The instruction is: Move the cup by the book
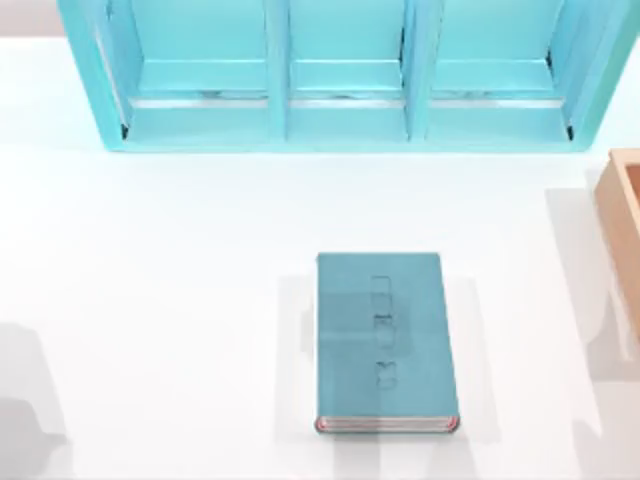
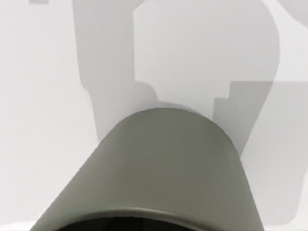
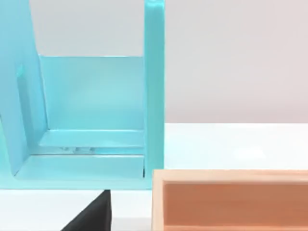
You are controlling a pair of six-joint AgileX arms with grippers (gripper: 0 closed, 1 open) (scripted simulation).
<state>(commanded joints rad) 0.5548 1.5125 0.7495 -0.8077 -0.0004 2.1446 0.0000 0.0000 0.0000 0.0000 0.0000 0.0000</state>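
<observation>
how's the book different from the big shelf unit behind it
The book is a darker teal; the shelf unit is bright cyan. The book is a closed slab lying flat mid-table; the shelf unit is far larger, with open compartments, along the far edge. Both are bluish and rectangular.

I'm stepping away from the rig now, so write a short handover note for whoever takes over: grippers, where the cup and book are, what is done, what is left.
Grippers: the pictures do not show the state of either one.
Cup: the olive-green cup sits close under the left wrist camera, over the white table. Whether it is held or standing cannot be told.
Book: the teal book lies flat at the table's middle, towards the near edge in the top view, with nothing beside it.
Also there: the cyan shelf at the back and a wooden box at the right edge.
Done: cup not yet by the book.
Left: bring the cup next to the book and set it down.
</observation>
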